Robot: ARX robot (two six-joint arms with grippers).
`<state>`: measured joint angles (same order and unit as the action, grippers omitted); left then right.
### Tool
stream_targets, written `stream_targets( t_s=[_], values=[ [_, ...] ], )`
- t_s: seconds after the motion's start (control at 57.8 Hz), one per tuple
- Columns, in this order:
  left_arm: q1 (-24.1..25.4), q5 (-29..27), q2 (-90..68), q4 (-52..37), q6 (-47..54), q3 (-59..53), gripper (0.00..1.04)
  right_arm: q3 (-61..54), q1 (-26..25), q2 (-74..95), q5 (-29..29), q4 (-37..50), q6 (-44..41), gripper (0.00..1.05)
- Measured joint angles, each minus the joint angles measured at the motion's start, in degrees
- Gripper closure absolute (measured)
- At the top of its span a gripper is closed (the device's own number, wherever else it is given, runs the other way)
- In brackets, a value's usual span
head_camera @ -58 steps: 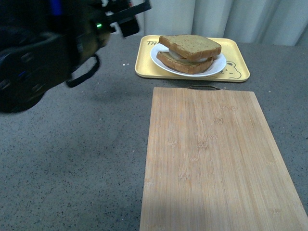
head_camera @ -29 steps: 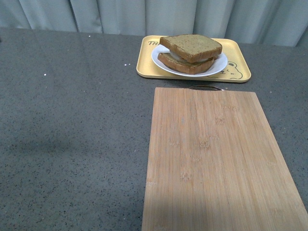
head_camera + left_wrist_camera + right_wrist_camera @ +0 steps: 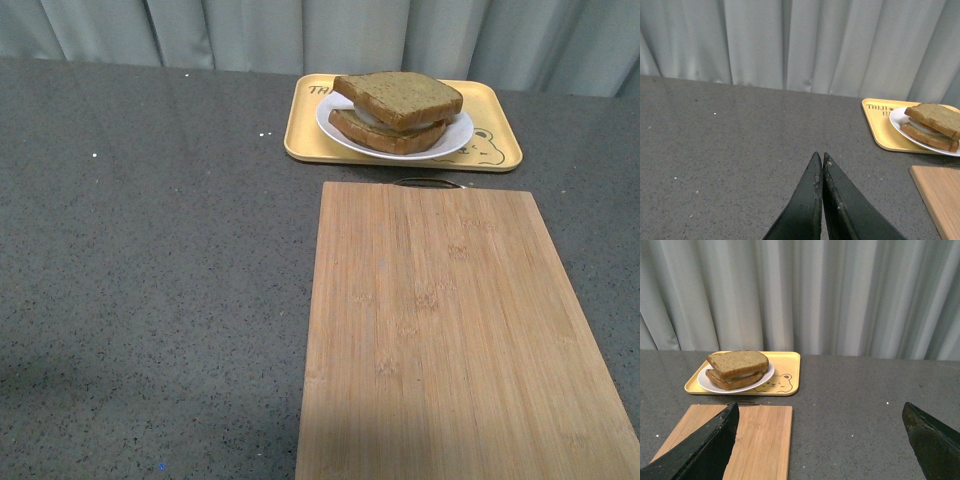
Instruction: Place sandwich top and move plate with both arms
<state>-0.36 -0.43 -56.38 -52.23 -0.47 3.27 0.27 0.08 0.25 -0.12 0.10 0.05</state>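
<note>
Black and tapered, the left gripper [image 3: 820,157] has its jaws pressed together tip to tip, with nothing between them, above bare counter [image 3: 740,135]. The right gripper [image 3: 820,440] has its jaws spread wide apart, one at each edge of its wrist view, holding nothing; the speckled grey counter shows in the gap. Neither arm appears in the front view.

Taking the yellow tray [image 3: 300,140] as landmark: the white plate [image 3: 452,140] sits on the tray, filling most of its middle and left part, with a bear drawing on the tray surface just beside the plate at the right. On the plate lies a lower bread slice [image 3: 380,133], and the sandwich top [image 3: 398,95], a brown speckled slice with a darker crust, rests on it, turned slightly askew so its corners overhang. A pale layer shows between the two slices.

The wooden cutting board [image 3: 440,330] lies on the counter near the tray, on the side toward the robot, apart from it by a narrow strip of counter; a dark metal handle [image 3: 427,182] sits at the board's edge facing the tray. Grey curtains [image 3: 840,295] hang behind the tray at the far edge of the counter. In the left wrist view the tray, plate and sandwich show at the picture's edge, partly cut off.
</note>
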Motion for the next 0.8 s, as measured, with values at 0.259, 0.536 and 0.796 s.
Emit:
stream_targets(
  t_s=[0.259,0.536,0.796],
  values=[
    [0.22,0.42,12.48,10.16,0.02,-2.12,1.01,0.00,0.00,0.00,0.00,0.00,0.00,0.09],
    [0.22,0.42,22.88,19.32,0.02,-2.16,1.01,-0.02,0.00,0.00,0.00,0.00,0.00,0.09],
    [0.22,0.42,31.69,27.56,0.02,-2.19,1.01,-0.02,0.00,0.00,0.00,0.00,-0.02,0.09]
  ],
)
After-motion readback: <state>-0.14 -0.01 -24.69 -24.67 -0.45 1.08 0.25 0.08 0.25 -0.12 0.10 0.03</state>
